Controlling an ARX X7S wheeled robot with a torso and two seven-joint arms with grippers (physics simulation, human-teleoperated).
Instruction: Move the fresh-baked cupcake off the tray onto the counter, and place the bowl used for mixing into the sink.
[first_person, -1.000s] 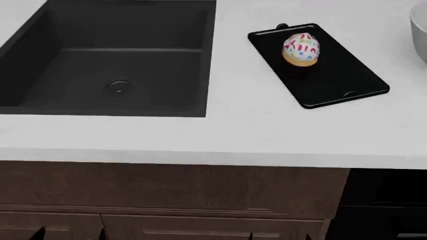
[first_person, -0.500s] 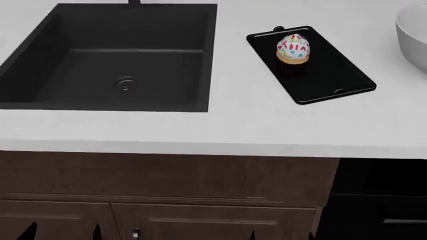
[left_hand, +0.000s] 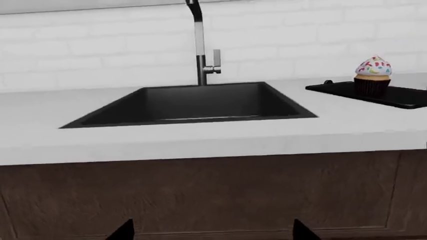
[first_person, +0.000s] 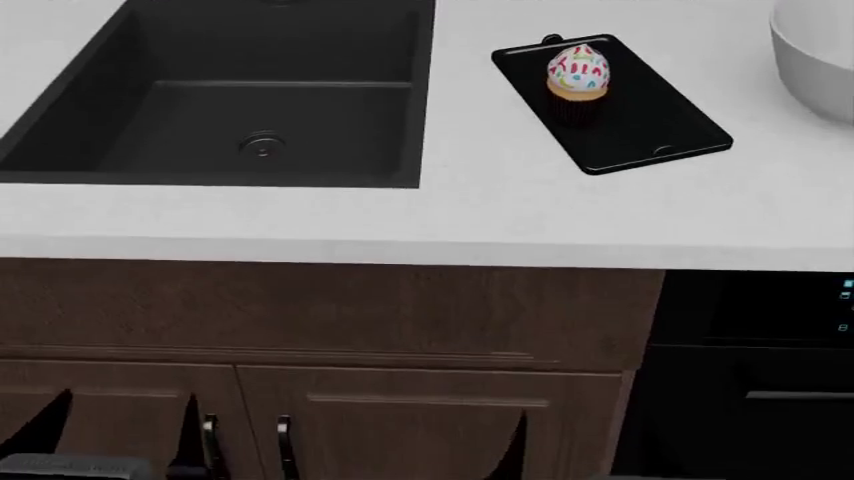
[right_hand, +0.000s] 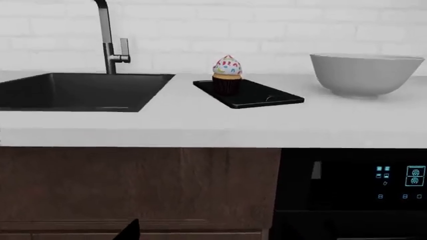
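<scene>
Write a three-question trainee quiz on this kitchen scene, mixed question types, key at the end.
1. True or false: the cupcake sits on the tray.
2. Multiple choice: in the head view, the bowl stands (A) inside the sink, (B) on the counter right of the tray, (C) on the tray.
3. Fill in: the faucet rises behind the ____.

Key: 1 true; 2 B; 3 sink.

both grippers sit low in front of the cabinets, only dark fingertips (left_hand: 121, 231) poking in, can't tell if open
</scene>
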